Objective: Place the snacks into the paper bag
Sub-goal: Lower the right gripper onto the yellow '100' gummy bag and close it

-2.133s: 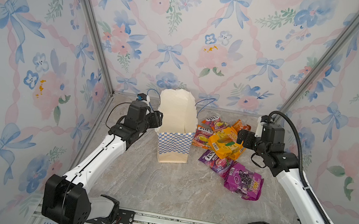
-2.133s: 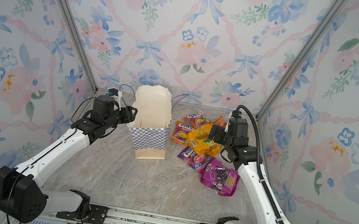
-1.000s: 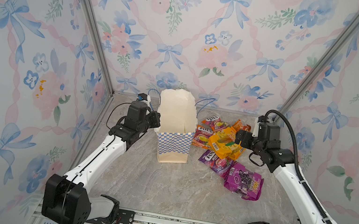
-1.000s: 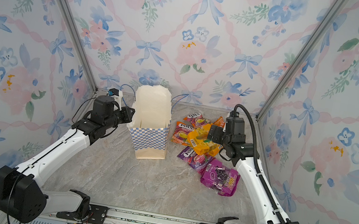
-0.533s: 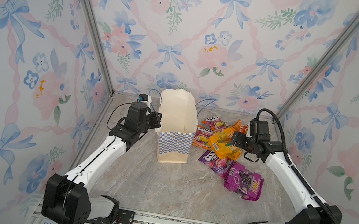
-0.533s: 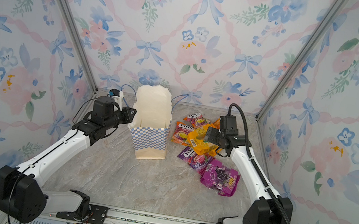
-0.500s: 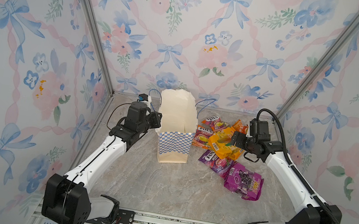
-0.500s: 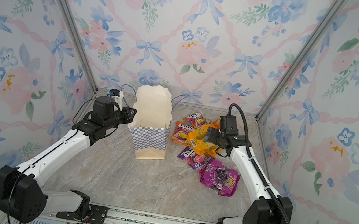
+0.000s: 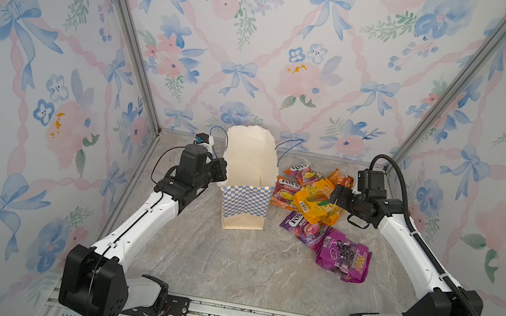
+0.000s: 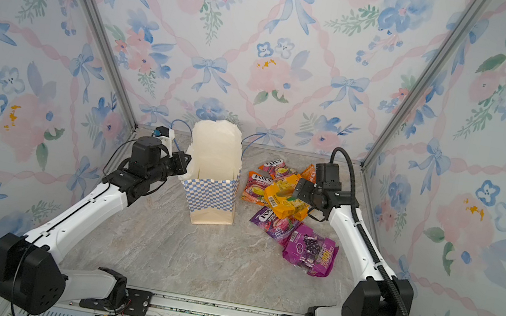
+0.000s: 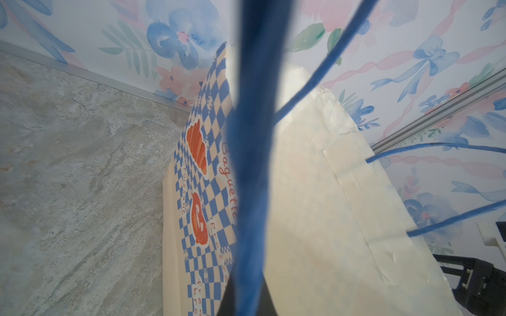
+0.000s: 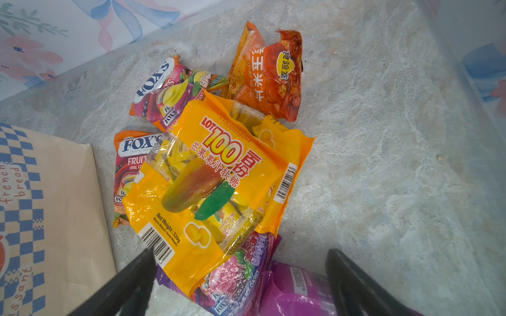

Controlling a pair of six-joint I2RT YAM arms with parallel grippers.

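Left hand (image 9: 223,172) sits closed tight against the upper rim of the paper bag (image 9: 251,172), on the side of the bag facing away from the snacks. In its wrist view a blurred blue cord handle (image 11: 252,164) runs straight down to the fingertips, so I cannot tell whether the paper or the cord is pinched. The bag stands upright on the tabletop (image 9: 243,268) between the two hands, its mouth open and its checkered band low on the wall. The right hand (image 12: 241,250) is spread wide and holds nothing, poised well above the yellow mango pack (image 12: 219,177), which lies on top of the heap directly ahead of its fingers (image 12: 137,273). Beyond that pack lie the orange chip bag (image 12: 268,76) and two FOX'S candy bags (image 12: 158,90), one of them just beside the paper bag. Under the fingers a purple FOX'S pack (image 9: 302,226) peeks out, and the magenta grape pack (image 9: 344,257) lies nearer my base than the hand, beside its forearm. All the snacks seen are outside the bag.
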